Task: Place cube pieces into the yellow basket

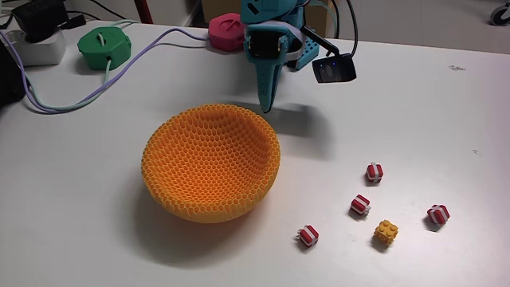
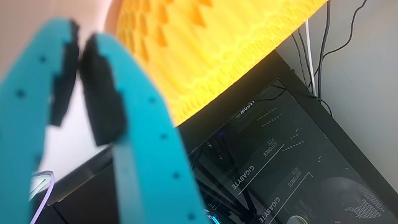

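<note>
A: Where is the gripper [image 1: 268,104]?

B: In the fixed view it points straight down toward the far edge of the worktop [image 1: 96,239], its tip just behind the far rim of the yellow basket [image 1: 211,163]. In the wrist view the gripper [image 2: 78,46] has its two teal fingers [image 2: 143,124] drawn together, the black pads nearly meeting, with nothing between them.

A: And the basket?

B: It sits upright around the middle of the worktop, a little to the left in the fixed view. Its honeycomb wall [image 2: 205,43] fills the upper part of the wrist view.

A: The cube pieces?

B: All five lie on the bare worktop to the right of the basket, toward the near right corner, each apart from the others. One red striped cube [image 1: 374,171] is farthest back. Another [image 1: 360,205] lies nearer the front, a third [image 1: 308,234] is closest to the basket, and a fourth [image 1: 437,214] is farthest right. The yellow-orange studded cube [image 1: 386,232] sits between the third and fourth.

A: Anything else?

B: A green case [image 1: 103,46] and a pink case [image 1: 225,32] stand along the far edge, with cables [image 1: 135,68] running past them.
</note>
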You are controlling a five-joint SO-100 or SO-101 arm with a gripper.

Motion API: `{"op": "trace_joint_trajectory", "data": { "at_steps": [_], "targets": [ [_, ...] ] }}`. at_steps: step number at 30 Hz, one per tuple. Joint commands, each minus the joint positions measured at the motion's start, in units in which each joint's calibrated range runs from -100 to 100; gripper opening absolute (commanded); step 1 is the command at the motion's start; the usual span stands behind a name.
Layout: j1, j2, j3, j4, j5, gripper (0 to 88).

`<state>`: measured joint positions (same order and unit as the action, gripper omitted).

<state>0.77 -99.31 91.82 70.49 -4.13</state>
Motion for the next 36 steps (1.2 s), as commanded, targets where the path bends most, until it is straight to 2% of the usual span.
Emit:
{"op": "trace_joint_trajectory", "data": {
  "at_steps": [1,11,14,18,22,24,28,32,36],
  "targets": [
    [-0.1,-0.7,0.1,-2.2,9.6,0.0],
    [-0.4,0.3,-1.2,-2.3,9.6,0.0],
    [-0.1,12.8,-10.8,-7.0,8.7,0.0],
    [-9.4,33.9,-29.9,-12.6,6.8,0.0],
    [-22.7,52.9,-47.0,-9.7,3.6,0.0],
    [-25.8,58.8,-51.9,-7.9,2.8,0.0],
    [-31.4,71.3,-60.7,-2.2,-2.1,1.7],
    [-37.4,82.5,-66.9,2.6,-7.1,8.3],
    [-37.9,97.0,-78.5,5.9,-11.5,15.9]
  ]
}}
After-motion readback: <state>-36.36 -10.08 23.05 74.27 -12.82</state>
